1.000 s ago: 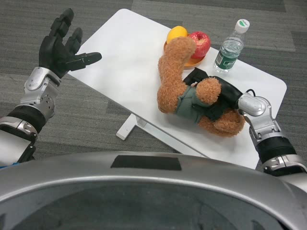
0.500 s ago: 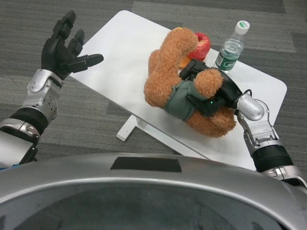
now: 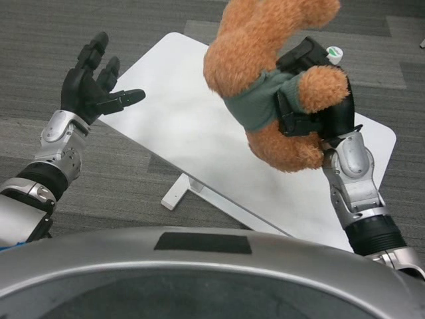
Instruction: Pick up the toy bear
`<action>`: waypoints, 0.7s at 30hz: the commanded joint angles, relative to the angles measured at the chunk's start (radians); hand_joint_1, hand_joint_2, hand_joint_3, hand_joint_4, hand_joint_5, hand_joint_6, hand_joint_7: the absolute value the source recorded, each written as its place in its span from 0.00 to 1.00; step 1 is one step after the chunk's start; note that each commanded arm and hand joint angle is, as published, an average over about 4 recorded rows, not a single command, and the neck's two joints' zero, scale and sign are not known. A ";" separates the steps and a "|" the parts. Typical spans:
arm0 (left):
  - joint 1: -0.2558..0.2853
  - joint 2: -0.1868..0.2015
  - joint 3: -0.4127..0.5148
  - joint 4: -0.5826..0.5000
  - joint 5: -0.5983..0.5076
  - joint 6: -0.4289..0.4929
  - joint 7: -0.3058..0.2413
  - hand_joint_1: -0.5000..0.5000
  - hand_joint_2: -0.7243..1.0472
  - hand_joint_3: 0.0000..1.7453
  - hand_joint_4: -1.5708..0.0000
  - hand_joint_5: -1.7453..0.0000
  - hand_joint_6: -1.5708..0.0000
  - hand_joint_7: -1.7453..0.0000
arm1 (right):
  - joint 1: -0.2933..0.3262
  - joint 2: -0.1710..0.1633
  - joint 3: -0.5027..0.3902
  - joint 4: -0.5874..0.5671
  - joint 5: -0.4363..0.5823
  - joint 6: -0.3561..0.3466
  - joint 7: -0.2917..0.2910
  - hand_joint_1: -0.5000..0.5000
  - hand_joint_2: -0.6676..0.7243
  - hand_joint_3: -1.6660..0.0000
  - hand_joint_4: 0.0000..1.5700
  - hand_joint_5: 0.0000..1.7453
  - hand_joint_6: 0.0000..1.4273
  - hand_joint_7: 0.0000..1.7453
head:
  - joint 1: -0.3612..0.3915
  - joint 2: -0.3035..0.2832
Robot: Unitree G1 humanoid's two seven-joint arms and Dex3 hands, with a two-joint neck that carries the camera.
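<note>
from my remote seat i see the right hand clamped around the middle of the toy bear, black fingers wrapped over its grey-green vest and one brown limb bulging out between them. the bear hangs in the air above the white bench, clear of the surface, its body tilted and its upper part running off the top edge of my view. it covers most of the far part of the bench. just behind the bear, at the bench's far side, only the white cap of a water bottle peeks past the hand; i cannot make out the bottle's body. the silver right forearm rises from the near right corner of the bench up to the bear.

the left hand floats off the bench's left end, over grey carpet, well apart from the bear. its fingers are spread, the thumb points toward the bench's edge, and it holds nothing. below the bench's near edge i can see a white leg and foot of the bench standing on the carpet.
</note>
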 commanded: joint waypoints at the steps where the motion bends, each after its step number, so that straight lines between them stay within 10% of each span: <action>1: 0.002 0.000 0.012 -0.016 0.000 -0.015 -0.001 0.89 0.70 0.05 1.00 1.00 1.00 0.92 | -0.012 0.007 0.028 -0.015 0.069 -0.099 -0.116 0.04 0.05 0.05 0.70 0.94 0.86 0.80 | -0.007 0.007; 10: 0.002 0.001 0.018 -0.060 0.000 -0.020 -0.001 0.89 0.70 0.05 1.00 1.00 1.00 0.90 | -0.037 0.006 0.079 -0.024 0.117 -0.225 -0.288 0.04 0.03 0.05 0.75 0.94 0.86 0.80 | -0.027 0.030; 21: 0.006 0.001 0.029 -0.122 0.001 -0.023 -0.001 0.89 0.70 0.05 1.00 1.00 1.00 0.91 | -0.047 -0.004 0.078 -0.030 0.117 -0.233 -0.304 0.04 0.05 0.05 0.75 0.94 0.86 0.80 | -0.031 0.067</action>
